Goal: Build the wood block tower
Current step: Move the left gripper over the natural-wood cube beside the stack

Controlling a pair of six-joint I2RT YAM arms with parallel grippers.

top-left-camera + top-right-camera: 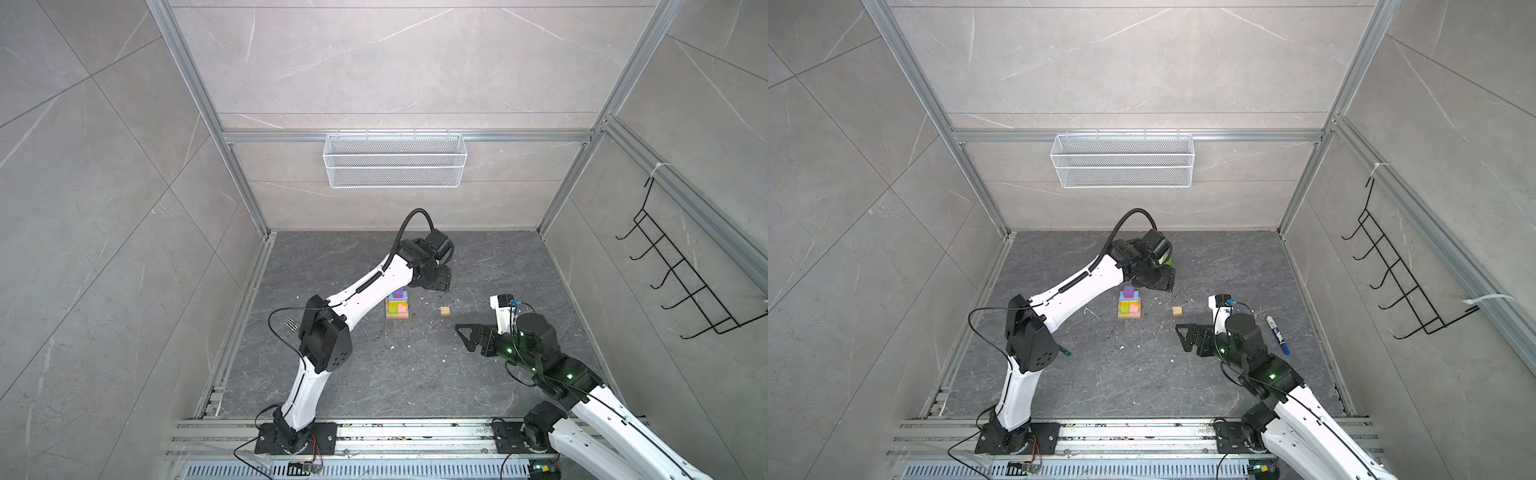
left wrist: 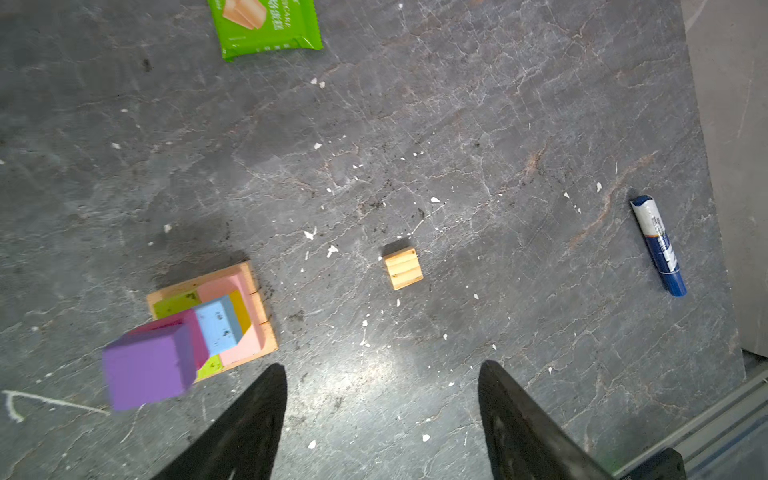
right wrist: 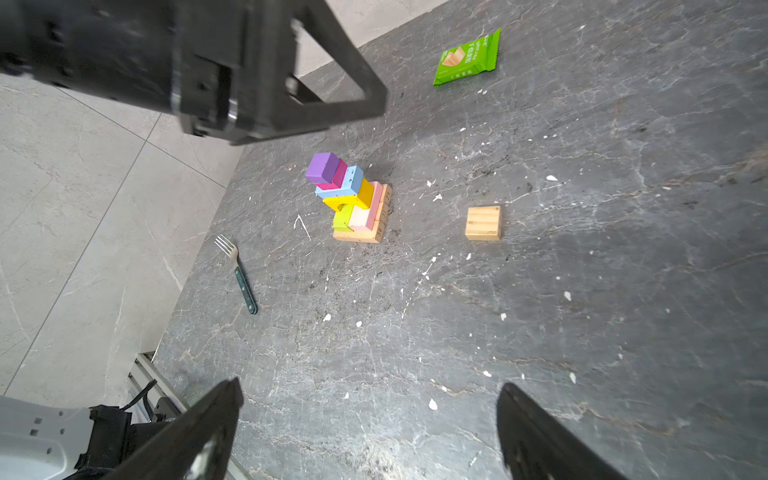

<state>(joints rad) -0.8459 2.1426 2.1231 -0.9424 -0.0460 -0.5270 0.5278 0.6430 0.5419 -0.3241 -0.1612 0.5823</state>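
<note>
Tower (image 1: 397, 305) of wood blocks stands near the middle of the table (image 1: 374, 374) in both top views. Clock directions below are taken from it in the top views.

Nearest my base, at about four o'clock, my right gripper (image 1: 462, 337) hangs above the table. Its jaws are spread wide, with nothing between them in the right wrist view. A blue and white marker (image 1: 1277, 334) lies on the table beyond that gripper, also near four o'clock. At nine o'clock a fork (image 3: 239, 274) lies flat, partly hidden under my left arm in a top view.

At three o'clock, well apart from the tower, a loose tan cube (image 1: 445, 311) sits alone on the table, and neither gripper touches it.

The tower itself has tan bars at the base. Above them are lime and pink blocks, then yellow, light blue and magenta, with a purple cube (image 3: 322, 166) on top.

At two o'clock my left gripper (image 2: 382, 365) hovers above the table. Its jaws are parted and empty, clear of both the tower and the cube.

Farther off at one o'clock a green snack packet (image 3: 465, 58) lies flat. At twelve o'clock a wire basket (image 1: 395, 160) hangs on the back wall.
</note>
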